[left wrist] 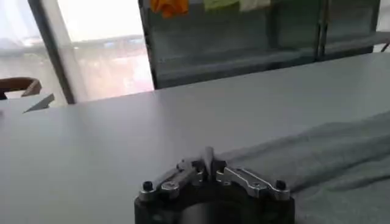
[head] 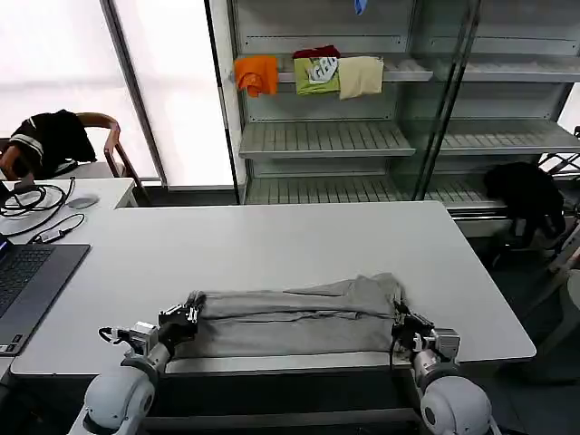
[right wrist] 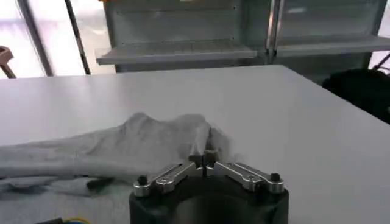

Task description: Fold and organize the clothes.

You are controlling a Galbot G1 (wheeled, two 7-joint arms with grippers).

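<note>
A light grey shirt point(head: 294, 319) lies folded into a long band along the near edge of the white table point(head: 272, 245). My left gripper point(head: 186, 318) is shut on the band's left end, pinching a fold of the grey cloth point(left wrist: 317, 158) between its fingertips point(left wrist: 209, 163). At the other end my right gripper point(head: 401, 320) is shut on the shirt point(right wrist: 122, 149), where the fabric bunches up just ahead of its fingertips point(right wrist: 204, 159). The held edge is folded over the rest of the shirt.
A laptop point(head: 27, 281), cables point(head: 36, 199) and a mouse point(head: 83, 202) sit at the left. Behind the table a shelf rack point(head: 362, 136) holds orange, green and cream folded garments point(head: 313, 74). A chair with a black garment point(head: 54, 140) stands back left, another black garment point(head: 526, 190) right.
</note>
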